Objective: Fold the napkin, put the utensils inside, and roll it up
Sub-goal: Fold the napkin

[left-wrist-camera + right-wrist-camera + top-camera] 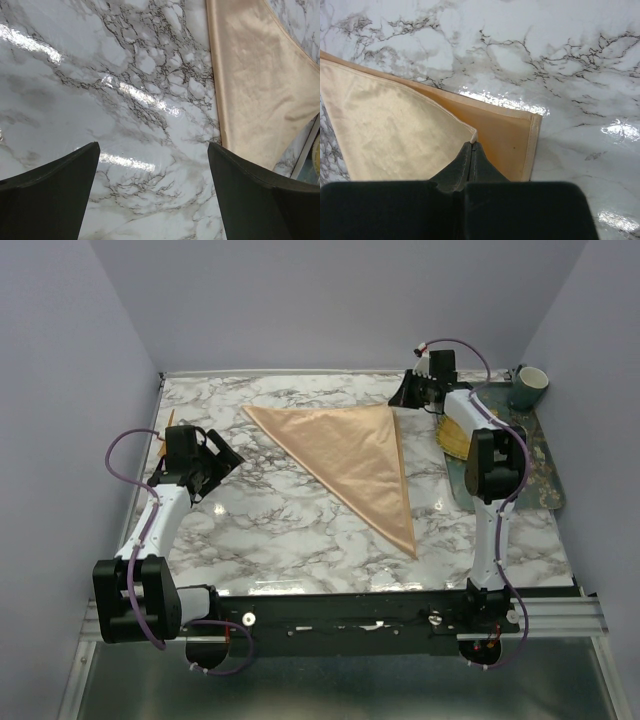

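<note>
Right jaws: pressed together, tips pinching the upper-layer corner of the napkin, low over the counter. Wrist view shows that corner curling up slightly right at the tips. The lower layer sticks out past it, ahead and to the right of the tips, and its hemmed edge shows, so the two layers aren't flush there.

Left jaws: spread wide, nothing between them, just bare marble. The napkin lies ahead and to the right of them. Its near edge runs close to the right-hand finger but stays clear of it. No contact.

Top view: the napkin lies flat on the counter, folded into a triangle.
- It sits between the two sets of jaws.
- One long edge runs along the far side, and the sharp point aims at the near edge.
- The right jaws are on its far right corner.
- The left jaws are off to the left of its far left corner, near it but apart.

To the right of the right jaws, partly under that arm, is a dark tray. A yellow cloth lies on the tray's left side and a cup stands at its far end. What else is on the tray is too small to tell.
</note>
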